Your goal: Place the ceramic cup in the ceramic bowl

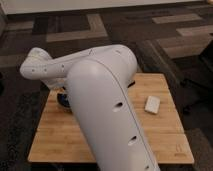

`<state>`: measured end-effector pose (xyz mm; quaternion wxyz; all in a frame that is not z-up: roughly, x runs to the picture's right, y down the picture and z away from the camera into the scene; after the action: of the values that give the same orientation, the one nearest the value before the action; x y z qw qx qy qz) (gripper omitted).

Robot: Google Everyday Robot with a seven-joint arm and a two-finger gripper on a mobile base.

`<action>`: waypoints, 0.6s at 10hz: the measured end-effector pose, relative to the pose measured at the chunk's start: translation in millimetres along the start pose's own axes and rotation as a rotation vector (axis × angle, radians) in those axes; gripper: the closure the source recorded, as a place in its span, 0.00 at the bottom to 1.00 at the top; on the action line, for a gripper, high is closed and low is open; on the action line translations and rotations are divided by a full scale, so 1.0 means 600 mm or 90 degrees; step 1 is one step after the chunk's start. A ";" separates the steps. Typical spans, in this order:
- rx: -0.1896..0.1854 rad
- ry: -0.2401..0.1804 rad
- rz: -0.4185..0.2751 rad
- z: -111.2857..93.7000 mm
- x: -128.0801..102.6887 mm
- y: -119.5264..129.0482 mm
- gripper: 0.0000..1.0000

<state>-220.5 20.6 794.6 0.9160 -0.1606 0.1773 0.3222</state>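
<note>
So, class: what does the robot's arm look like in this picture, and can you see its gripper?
The arm is smooth white plastic in thick rounded segments, with small dark oval holes along its side and a bulbous elbow joint at the left. No cables show. The gripper is hidden behind the arm.

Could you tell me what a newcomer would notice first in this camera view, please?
The big white robot arm fills the middle, sweeping from bottom centre up to the left and hiding its gripper. Beneath it lies a light wooden table, with a flat white block on the right. A sliver of the ceramic bowl peeks out at the arm's left edge.
</note>
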 end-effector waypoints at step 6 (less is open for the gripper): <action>0.012 0.006 -0.005 -0.004 -0.002 0.004 0.31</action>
<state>-223.4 21.0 792.7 0.9178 -0.1546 0.1840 0.3160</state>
